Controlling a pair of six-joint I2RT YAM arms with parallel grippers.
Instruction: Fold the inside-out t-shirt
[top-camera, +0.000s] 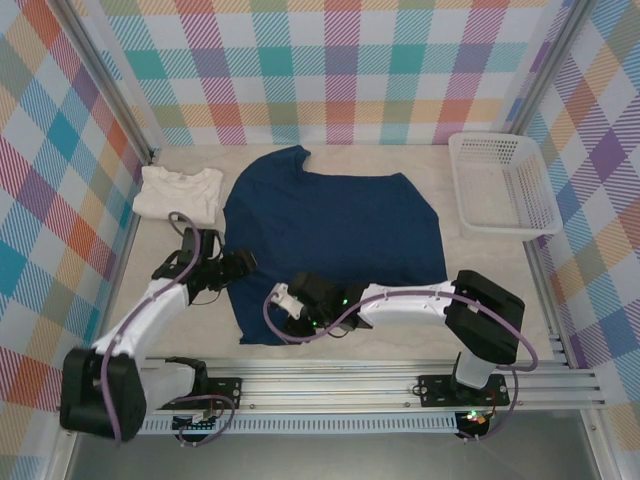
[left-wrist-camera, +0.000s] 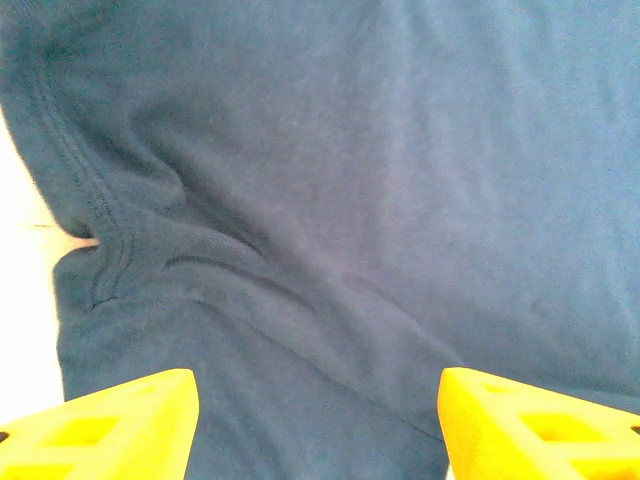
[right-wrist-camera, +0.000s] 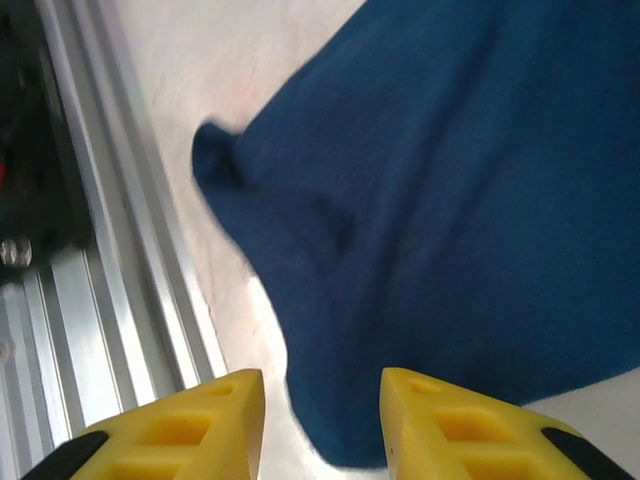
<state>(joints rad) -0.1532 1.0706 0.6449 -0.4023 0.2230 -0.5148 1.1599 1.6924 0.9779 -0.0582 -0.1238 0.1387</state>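
Both arms reach for the left side of the inside-out t-shirt (top-camera: 335, 225), which lies spread flat in the middle of the table (top-camera: 490, 250). The left arm (top-camera: 150, 305) stretches far and rightward. The left gripper (top-camera: 238, 264) is low over the shirt's left edge, its fingers (left-wrist-camera: 120, 430) wide apart and holding nothing. The right arm (top-camera: 410, 298) bends at the elbow and runs leftward along the near hem. The right gripper (top-camera: 283, 303) sits at the near-left corner, jaws partly parted, cloth not gripped.

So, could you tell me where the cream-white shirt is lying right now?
In the top view, the cream-white shirt lies far left on the table, beside the navy t-shirt and beyond the left gripper.
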